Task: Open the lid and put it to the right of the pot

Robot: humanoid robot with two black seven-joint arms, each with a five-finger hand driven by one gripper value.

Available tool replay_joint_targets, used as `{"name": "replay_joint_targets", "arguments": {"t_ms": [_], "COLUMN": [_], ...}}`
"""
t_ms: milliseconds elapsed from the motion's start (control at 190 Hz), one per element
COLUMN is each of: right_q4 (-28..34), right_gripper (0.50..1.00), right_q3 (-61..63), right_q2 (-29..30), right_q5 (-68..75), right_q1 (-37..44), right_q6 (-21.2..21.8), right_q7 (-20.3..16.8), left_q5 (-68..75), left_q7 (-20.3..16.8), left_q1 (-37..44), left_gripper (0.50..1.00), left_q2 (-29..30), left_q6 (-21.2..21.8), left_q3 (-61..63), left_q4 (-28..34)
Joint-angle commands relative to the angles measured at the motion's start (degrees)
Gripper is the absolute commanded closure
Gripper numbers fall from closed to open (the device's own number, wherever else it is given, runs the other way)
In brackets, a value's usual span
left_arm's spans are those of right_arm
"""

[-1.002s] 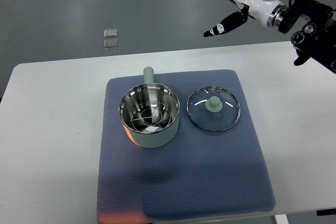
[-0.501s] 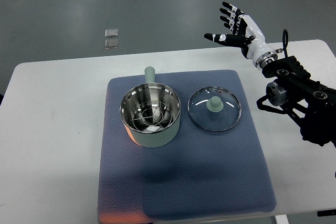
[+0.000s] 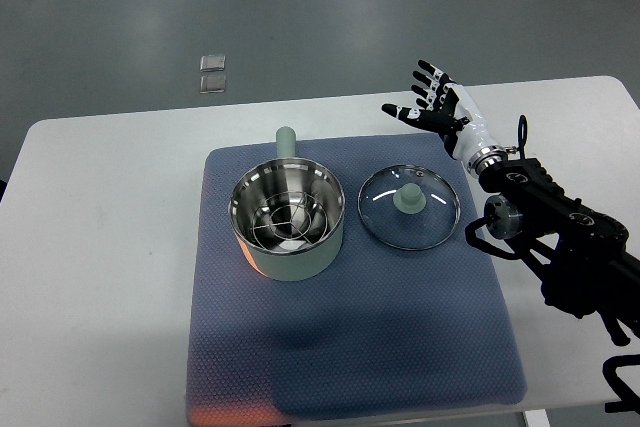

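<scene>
A pale green pot (image 3: 287, 225) with a steel inside and a stub handle pointing away from me stands uncovered on the blue mat (image 3: 350, 347). Inside it lies a wire rack. The glass lid (image 3: 408, 208) with a green knob lies flat on the mat, just right of the pot and apart from it. My right hand (image 3: 432, 105) hovers above the mat's far right corner, behind the lid, fingers spread and holding nothing. Its black forearm (image 3: 555, 247) runs off to the lower right. The left arm is out of sight.
The mat lies on a white table (image 3: 100, 247). Two small clear packets (image 3: 211, 73) lie on the grey floor beyond the table's far edge.
My right arm has swung down and towards me from high at the back right. The open hand now sits lower, closer to the lid. Pot and lid have stayed put.
</scene>
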Motion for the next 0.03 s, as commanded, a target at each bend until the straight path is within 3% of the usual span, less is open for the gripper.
{"name": "replay_joint_targets", "arguments": {"t_ms": [0, 21], "right_q4": [0.0, 0.0], "right_gripper": [0.57, 0.57], "right_q3": [0.0, 0.0], "right_q2": [0.1, 0.1], "right_q5": [0.0, 0.0], "right_q1": [0.1, 0.2], "right_q6": [-0.1, -0.1], "right_q7": [0.1, 0.1], "left_q5": [0.0, 0.0], "left_q7": [-0.1, 0.0], "left_q1": [-0.1, -0.1], "left_gripper": [0.5, 0.5], "left_q2": [0.0, 0.0], "left_q6": [0.0, 0.0], "left_q3": [0.0, 0.0], "left_q4": [0.0, 0.0]}}
